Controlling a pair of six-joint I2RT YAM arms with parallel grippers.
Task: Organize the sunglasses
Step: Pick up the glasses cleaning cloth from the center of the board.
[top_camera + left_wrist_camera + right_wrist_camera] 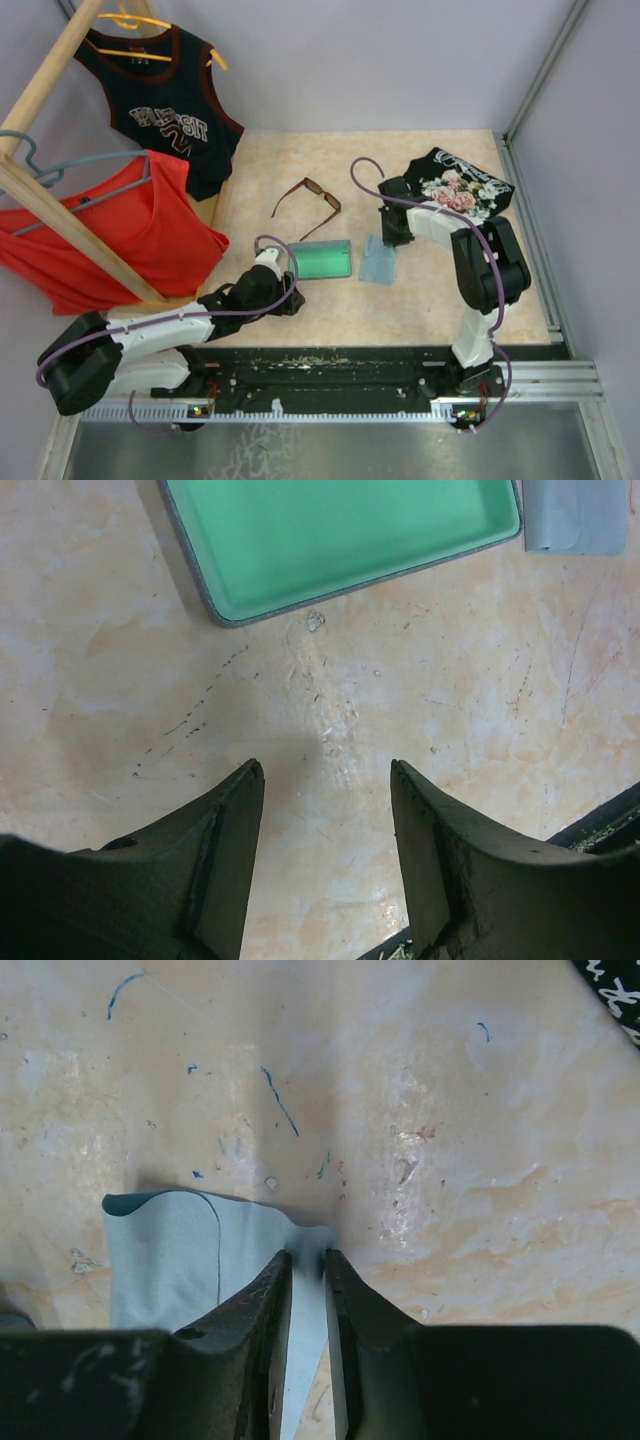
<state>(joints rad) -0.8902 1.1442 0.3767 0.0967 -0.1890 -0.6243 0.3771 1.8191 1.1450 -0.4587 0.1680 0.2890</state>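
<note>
The sunglasses, brown and thin-framed with dark lenses, lie with their arms open at the table's middle back, away from both grippers. The grey-blue case lies open with its green inside up; it also shows at the top of the left wrist view. My left gripper is open and empty over bare table just in front of the case. The light blue cloth lies right of the case. My right gripper is pinched on the cloth's far edge, which puckers up between the fingertips.
A black floral garment lies at the back right beside the right arm. A wooden rack at the left holds a black jersey and a red shirt. The table's front edge is just in front of the left fingers.
</note>
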